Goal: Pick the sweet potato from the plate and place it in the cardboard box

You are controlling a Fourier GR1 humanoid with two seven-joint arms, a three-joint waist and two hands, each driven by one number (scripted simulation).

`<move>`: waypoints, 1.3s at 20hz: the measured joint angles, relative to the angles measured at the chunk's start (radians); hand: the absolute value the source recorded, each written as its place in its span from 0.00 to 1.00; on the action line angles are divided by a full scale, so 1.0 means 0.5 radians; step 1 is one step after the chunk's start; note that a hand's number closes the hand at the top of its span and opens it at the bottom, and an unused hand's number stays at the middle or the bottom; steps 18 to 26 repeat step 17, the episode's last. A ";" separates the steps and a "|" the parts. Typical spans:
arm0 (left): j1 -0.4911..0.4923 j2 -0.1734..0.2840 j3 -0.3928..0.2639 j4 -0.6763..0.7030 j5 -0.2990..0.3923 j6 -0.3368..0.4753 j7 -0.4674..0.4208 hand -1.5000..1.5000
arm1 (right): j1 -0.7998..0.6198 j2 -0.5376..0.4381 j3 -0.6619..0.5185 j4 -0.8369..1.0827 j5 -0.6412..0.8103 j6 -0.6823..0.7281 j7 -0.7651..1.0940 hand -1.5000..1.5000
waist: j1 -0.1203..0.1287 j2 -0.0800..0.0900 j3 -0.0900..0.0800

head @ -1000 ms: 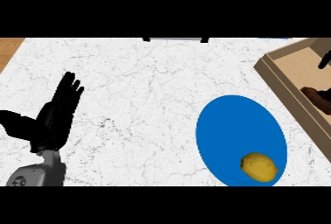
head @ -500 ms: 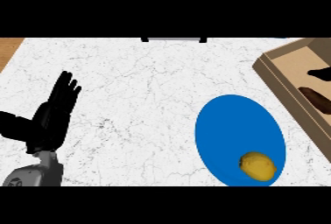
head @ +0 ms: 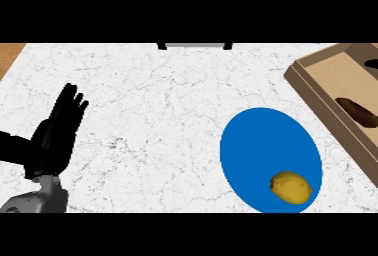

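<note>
- Since a second ago, the dark shape in the cardboard box (head: 332, 80) shrank back, right of the plate (head: 258, 145).
- The yellow item (head: 291, 187) sits unmoved on that plate's near edge.
- My left hand (head: 55, 135) rests spread, fingers up, well left of the plate.

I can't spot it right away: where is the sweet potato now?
In the head view, the sweet potato lies at upper right, in the cardboard box, with the blue plate to the left of it.
</note>
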 measured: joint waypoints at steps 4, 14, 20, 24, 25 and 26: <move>-0.010 -0.006 -0.004 0.023 -0.009 -0.001 -0.015 0.50 | -0.009 -0.077 -0.180 0.069 -0.232 0.135 0.013 0.00 | -0.002 0.003 -0.001; 0.016 -0.027 -0.019 0.023 -0.028 -0.012 -0.052 0.50 | 0.139 -0.359 -0.393 0.335 -0.547 0.278 -0.193 0.00 | 0.012 0.009 -0.001; -0.013 -0.018 -0.010 0.018 -0.015 -0.019 -0.025 0.50 | 0.166 -0.456 -0.417 0.491 -0.591 0.323 -0.324 0.00 | 0.023 0.014 0.001; -0.013 -0.018 -0.010 0.018 -0.015 -0.019 -0.025 0.50 | 0.166 -0.456 -0.417 0.491 -0.591 0.323 -0.324 0.00 | 0.023 0.014 0.001; -0.013 -0.018 -0.010 0.018 -0.015 -0.019 -0.025 0.50 | 0.166 -0.456 -0.417 0.491 -0.591 0.323 -0.324 0.00 | 0.023 0.014 0.001; -0.013 -0.018 -0.010 0.018 -0.015 -0.019 -0.025 0.50 | 0.166 -0.456 -0.417 0.491 -0.591 0.323 -0.324 0.00 | 0.023 0.014 0.001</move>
